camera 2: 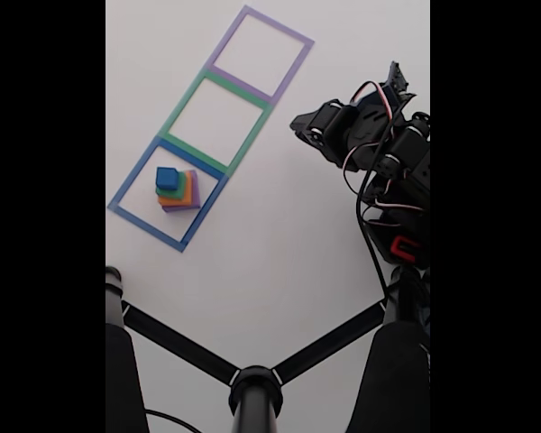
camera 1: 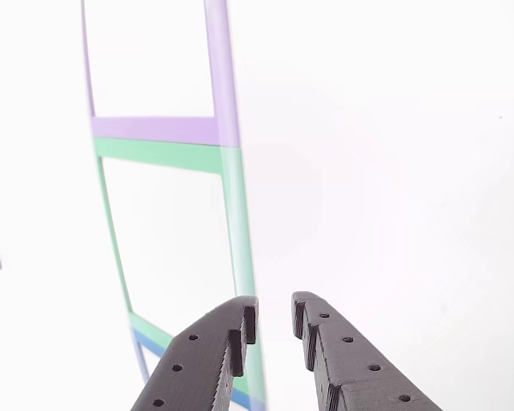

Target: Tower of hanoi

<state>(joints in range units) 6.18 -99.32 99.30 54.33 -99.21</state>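
In the fixed view the tower of hanoi stands stacked inside the blue taped square: a blue cube on top, then green, then orange, with the flat purple block at the bottom. My gripper hangs well to the right of the stack, beside the green taped square, pointing left. In the other view my gripper enters from the bottom edge. Its black fingers stand narrowly open with only white table between them.
Three taped outlines run in a row: purple, green and blue. The other view shows the purple tape and green tape ahead of the fingers. A black stand with spread legs crosses the near edge.
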